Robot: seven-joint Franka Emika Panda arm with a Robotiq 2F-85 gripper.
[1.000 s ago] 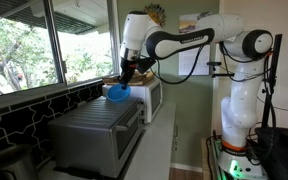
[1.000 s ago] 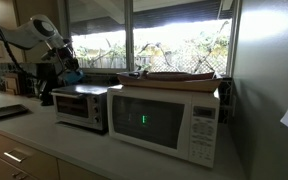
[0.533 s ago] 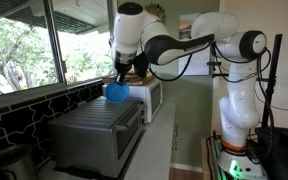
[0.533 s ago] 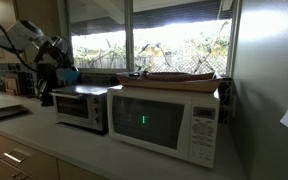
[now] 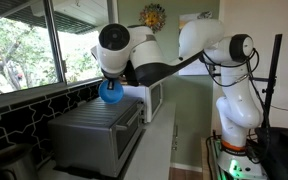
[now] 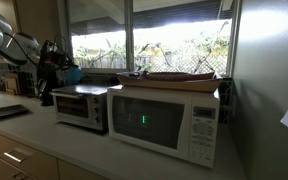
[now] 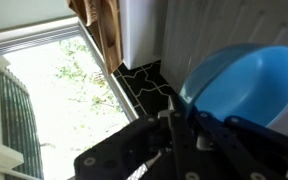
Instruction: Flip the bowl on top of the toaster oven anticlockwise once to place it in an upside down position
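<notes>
The small bright blue bowl [image 5: 111, 92] hangs in my gripper [image 5: 108, 84] just above the ridged top of the silver-grey toaster oven [image 5: 94, 130]. In an exterior view the bowl [image 6: 72, 75] shows above the toaster oven [image 6: 81, 107], tilted on its side. In the wrist view the bowl [image 7: 249, 85] fills the right side, its hollow facing the camera, with my gripper's fingers [image 7: 189, 125] clamped on its rim. The gripper is shut on the bowl.
A white microwave [image 6: 169, 120] bearing a wooden tray [image 6: 179, 76] stands beside the toaster oven. Windows [image 5: 29, 45] and a dark tiled wall [image 5: 24, 115] run close behind the appliances. Counter and drawers [image 6: 14, 150] lie below.
My arm has swung forward along the toaster oven and rotated, carrying the bowl with it; the bowl has turned further onto its side.
</notes>
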